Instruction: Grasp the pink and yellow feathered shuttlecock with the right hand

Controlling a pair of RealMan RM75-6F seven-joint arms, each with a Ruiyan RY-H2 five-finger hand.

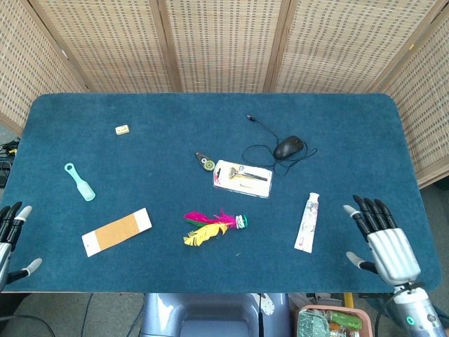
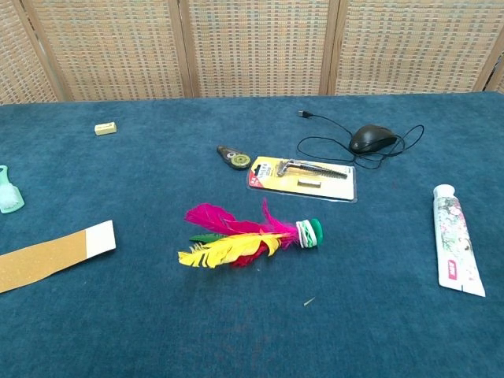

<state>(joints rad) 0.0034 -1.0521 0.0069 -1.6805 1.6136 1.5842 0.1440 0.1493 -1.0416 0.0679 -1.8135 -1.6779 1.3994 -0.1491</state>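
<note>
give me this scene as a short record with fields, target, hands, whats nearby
target: pink and yellow feathered shuttlecock, lying on its side on the blue table, untouched
right hand: fingers apart, holding nothing, over the table's near right part
left hand: at the table's near left edge, fingers apart
between right hand and target: white tube
behind target: packaged razor, black mouse
left of target: tan card

The head view looks steeply down from above the near edge, taking in the whole table (image 1: 56,112) out to the wicker screen (image 1: 224,42) at 12 o'clock. The chest view sits lower and closer, facing the same way, sharing the shuttlecock (image 1: 210,226) and mouse (image 1: 288,147) at mid-table.
</note>
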